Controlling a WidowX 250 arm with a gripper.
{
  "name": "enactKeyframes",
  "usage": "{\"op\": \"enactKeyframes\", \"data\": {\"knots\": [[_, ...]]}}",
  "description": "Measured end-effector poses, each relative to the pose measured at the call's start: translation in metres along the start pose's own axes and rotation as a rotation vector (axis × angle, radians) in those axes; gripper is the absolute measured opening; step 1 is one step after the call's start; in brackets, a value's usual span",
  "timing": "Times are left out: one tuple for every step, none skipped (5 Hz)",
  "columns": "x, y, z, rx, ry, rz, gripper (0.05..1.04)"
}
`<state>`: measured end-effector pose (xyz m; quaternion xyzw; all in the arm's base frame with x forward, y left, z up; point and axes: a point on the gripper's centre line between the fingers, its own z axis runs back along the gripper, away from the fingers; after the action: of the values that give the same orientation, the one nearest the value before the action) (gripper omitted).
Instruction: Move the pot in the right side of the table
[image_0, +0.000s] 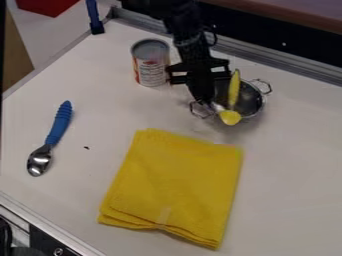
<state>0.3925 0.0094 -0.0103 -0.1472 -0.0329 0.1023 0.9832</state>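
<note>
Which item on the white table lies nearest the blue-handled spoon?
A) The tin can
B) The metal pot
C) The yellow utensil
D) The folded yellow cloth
D: the folded yellow cloth lies just across a short stretch of table from the blue-handled spoon, while the can and the pot sit farther off.

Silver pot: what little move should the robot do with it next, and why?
Probably ease the pot slowly toward the picture's right: the gripper is down at its left side, and the yellow utensil resting in it might tip out.
</note>
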Motion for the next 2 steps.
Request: {"op": "enactKeyframes", "data": {"knots": [[-0.006,-0.011,-0.002,-0.033,0.029,-0.023,0.059],[-0.012,-0.026,0.001,-0.055,0.037,-0.059,0.059]]}}
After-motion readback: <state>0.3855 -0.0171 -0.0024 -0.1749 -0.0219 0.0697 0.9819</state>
